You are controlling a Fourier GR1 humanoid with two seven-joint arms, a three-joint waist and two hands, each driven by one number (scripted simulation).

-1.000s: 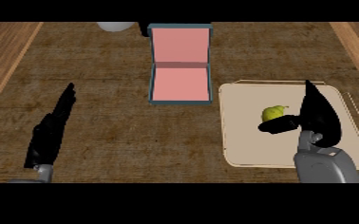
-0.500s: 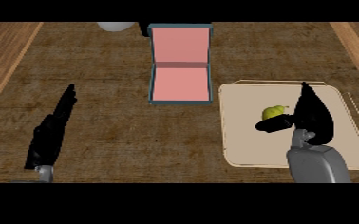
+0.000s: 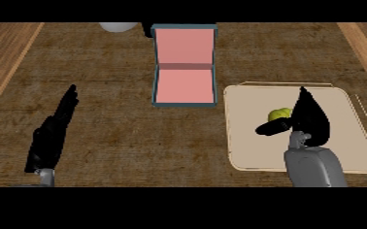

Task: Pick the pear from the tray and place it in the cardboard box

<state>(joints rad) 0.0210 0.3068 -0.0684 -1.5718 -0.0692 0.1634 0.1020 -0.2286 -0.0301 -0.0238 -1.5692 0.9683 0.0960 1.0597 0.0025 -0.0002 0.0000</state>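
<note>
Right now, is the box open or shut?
Open. The box is spread wide, both pink inner faces showing, with nothing inside.

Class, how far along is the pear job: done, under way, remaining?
Nothing done yet: the pear lies on the tray. Under way: the right hand is beside it, thumb near it, fingers straight. Remaining: grasp, lift, place in the open box. The left hand rests open at left.

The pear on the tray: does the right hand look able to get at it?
Probably yes: the right hand is right beside the pear on the tray, fingers open, nothing between them.
</note>
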